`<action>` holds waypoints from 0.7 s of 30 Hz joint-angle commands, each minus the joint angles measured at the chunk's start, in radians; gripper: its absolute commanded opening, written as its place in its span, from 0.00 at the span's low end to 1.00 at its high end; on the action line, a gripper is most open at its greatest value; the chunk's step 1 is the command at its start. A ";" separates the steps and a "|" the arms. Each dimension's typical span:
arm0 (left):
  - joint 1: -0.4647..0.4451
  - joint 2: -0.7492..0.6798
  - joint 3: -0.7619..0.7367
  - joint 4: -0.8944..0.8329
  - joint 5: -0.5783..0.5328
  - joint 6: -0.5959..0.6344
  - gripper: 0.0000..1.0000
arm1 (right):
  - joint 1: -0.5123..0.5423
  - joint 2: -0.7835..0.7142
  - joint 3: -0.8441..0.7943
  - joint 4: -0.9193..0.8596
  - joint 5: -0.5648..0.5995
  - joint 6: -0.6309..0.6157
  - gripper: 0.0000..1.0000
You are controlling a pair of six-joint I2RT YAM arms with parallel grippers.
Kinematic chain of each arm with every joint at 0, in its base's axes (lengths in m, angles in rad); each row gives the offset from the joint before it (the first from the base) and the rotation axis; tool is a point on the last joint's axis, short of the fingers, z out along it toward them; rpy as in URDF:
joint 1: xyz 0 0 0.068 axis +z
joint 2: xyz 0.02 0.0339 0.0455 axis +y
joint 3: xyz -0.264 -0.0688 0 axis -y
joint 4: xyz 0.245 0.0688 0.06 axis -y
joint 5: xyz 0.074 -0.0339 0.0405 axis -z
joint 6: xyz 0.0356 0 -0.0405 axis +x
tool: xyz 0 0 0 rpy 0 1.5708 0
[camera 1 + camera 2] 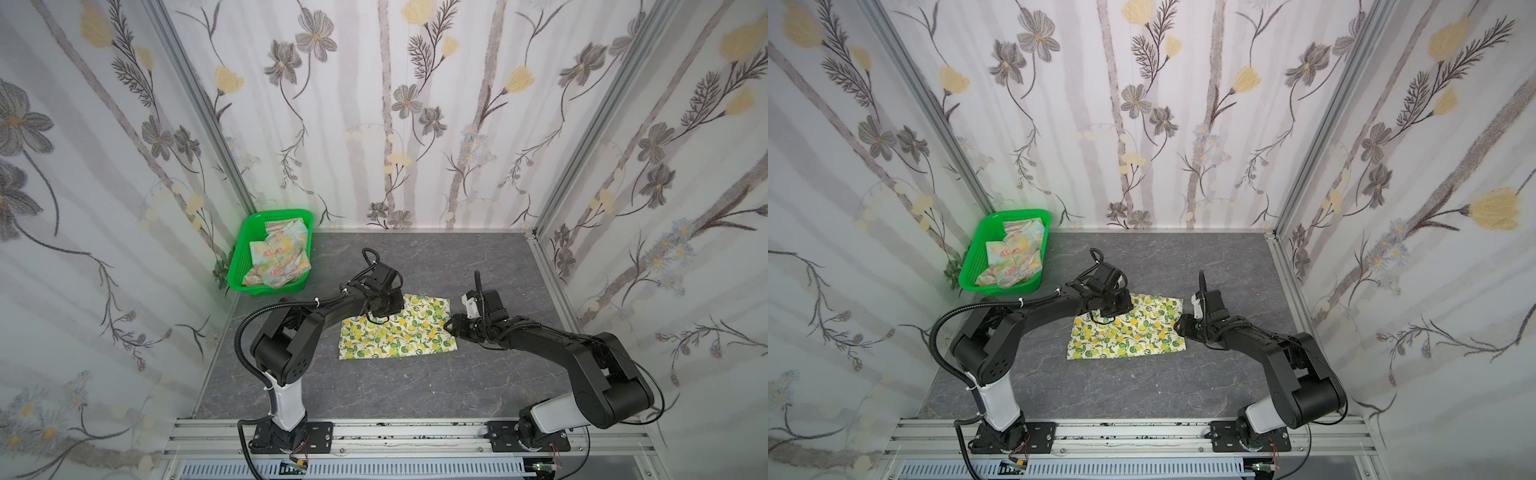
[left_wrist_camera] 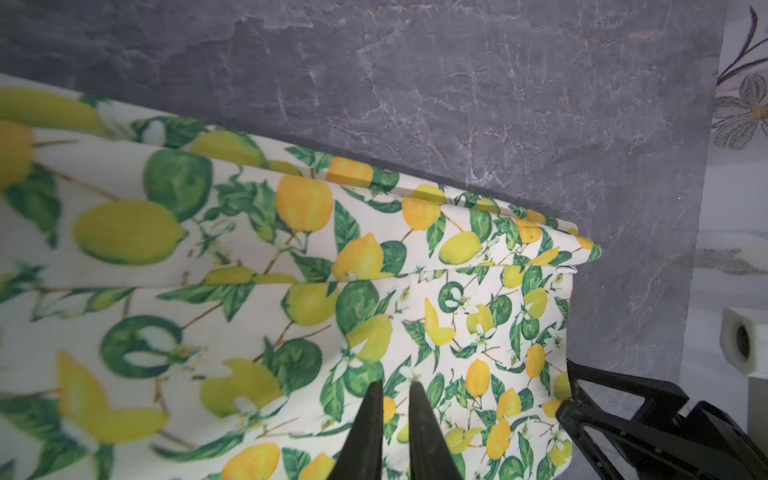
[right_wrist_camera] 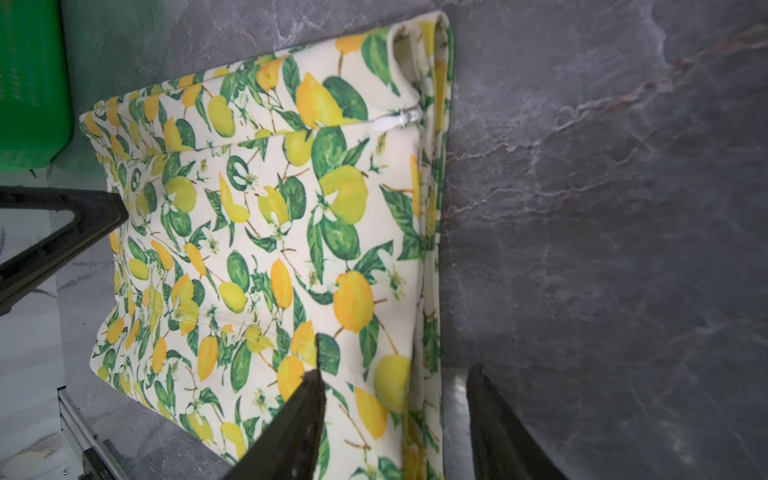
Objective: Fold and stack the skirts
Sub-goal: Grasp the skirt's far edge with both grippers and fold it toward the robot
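Nearest the lens ran the aluminium rail (image 1: pixel 374 432) carrying both arm bases; no maker's name could be read on it or on the arms. Beyond it, on the grey marbled table (image 1: pixel 374 395), the lemon skirt (image 1: pixel 399 332) lay folded into a rough rectangle. Its layered edges were stacked on the side facing the right arm, and a white zipper pull (image 3: pixel 401 114) showed at a seam.

The right gripper (image 3: pixel 395 353) stood at that edge with its fingers apart, one over the print and one over bare table. If it closed there it would likely catch only some layers, and the fold could peel open or skew.

The left gripper (image 2: pixel 395 384) hung over the skirt's middle, toward its far edge, fingers nearly together with a slim gap. Whether cloth was pinched could not be told. Any pull from it would probably drag the thin fabric and wrinkle the fold.

Farther off, beyond the far corner of the lemon skirt on the left arm's side, the pastel skirt (image 1: pixel 278 257) sat crumpled in the green basket (image 1: pixel 259 289), so nothing was stacked yet. Neither garment showed a legible label.
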 commanded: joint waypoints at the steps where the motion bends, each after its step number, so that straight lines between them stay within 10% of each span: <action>1: -0.015 0.050 0.036 0.030 0.025 0.009 0.15 | -0.001 0.036 0.019 0.073 -0.018 0.008 0.54; 21: -0.040 0.163 0.013 0.091 0.073 0.002 0.12 | 0.002 0.133 0.027 0.107 0.021 0.044 0.36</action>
